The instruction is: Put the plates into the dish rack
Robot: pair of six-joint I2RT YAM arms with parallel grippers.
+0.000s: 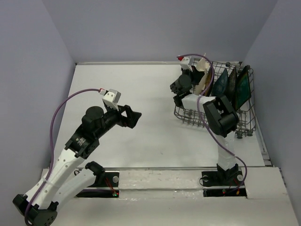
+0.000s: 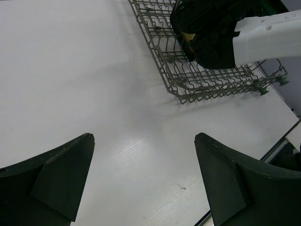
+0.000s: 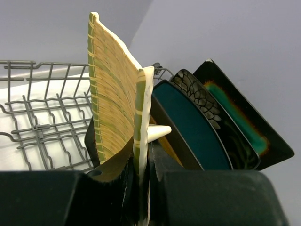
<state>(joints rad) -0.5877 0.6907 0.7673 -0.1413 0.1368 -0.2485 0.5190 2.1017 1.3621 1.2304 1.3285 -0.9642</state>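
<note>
The left gripper (image 1: 133,116) hangs spread wide over the table (image 1: 141,84), well apart from the dish rack (image 1: 248,123). The right gripper (image 3: 141,188) — the nearer one — is clamped on the yellow-tan gridded plate (image 3: 113,89), upright on edge at the rack, just left of the dark teal plate (image 3: 188,125) and parallel to it; its slot likely lies straight below.

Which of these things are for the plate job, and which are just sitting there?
For the job: grey wire dish rack; yellow-tan gridded square plate, pinched by the right gripper; dark teal plate, black floral plate, teal brown-rimmed plate, standing in the rack; an amber sliver of another.
Just there: white table; open left gripper, empty; purple cable.
</note>
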